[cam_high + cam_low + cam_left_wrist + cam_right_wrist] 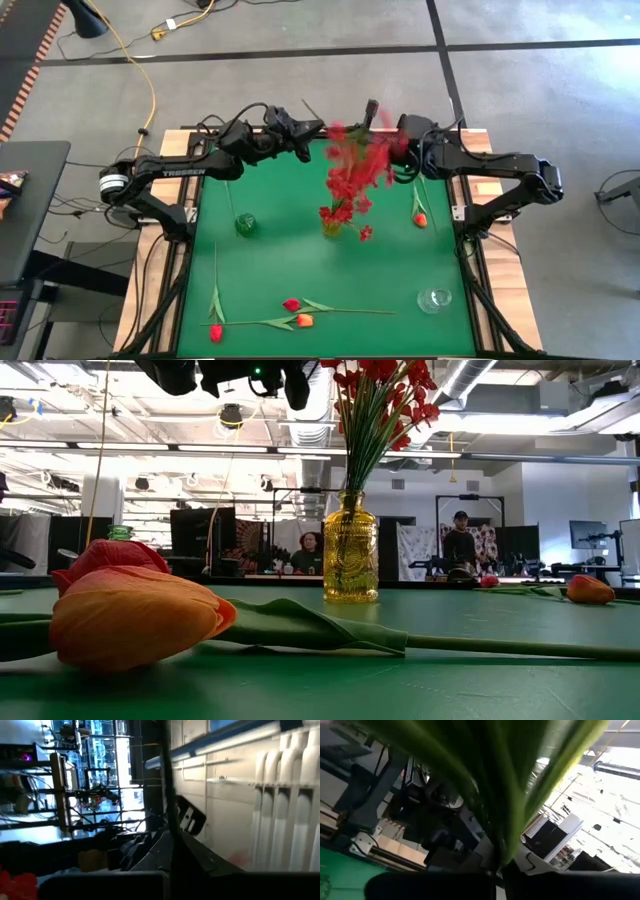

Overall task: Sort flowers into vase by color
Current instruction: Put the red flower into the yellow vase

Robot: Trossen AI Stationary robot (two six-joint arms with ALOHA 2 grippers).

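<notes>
A bunch of small red blossoms point(356, 160) hangs in the air over the far middle of the green table, between my two grippers. My right gripper point(400, 138) is shut on its green stems point(490, 795). My left gripper point(308, 132) is shut on a thin stem point(168, 795) that sticks out past it point(310, 108); whether this stem belongs to the bunch I cannot tell. Below stands a yellow glass vase point(350, 550) holding red blossoms point(340, 212). Orange and red tulips point(298, 312) lie flat near the front edge, with a further red one point(215, 330) and an orange one point(420, 217). My left gripper pinches the thin stem point(169, 840) between its two fingers. The stem runs on straight past the fingers, clear of the table. My right gripper pinches the bunch's green stems and leaves point(502, 855) between its two fingers. The bunch is lifted clear of the table, above the yellow vase.
A green vase point(245, 223) stands at mid left and a clear glass vase point(435, 298) at the front right. In the low view a big orange tulip point(130, 618) lies close to the camera. People point(460, 545) show in the room beyond the table.
</notes>
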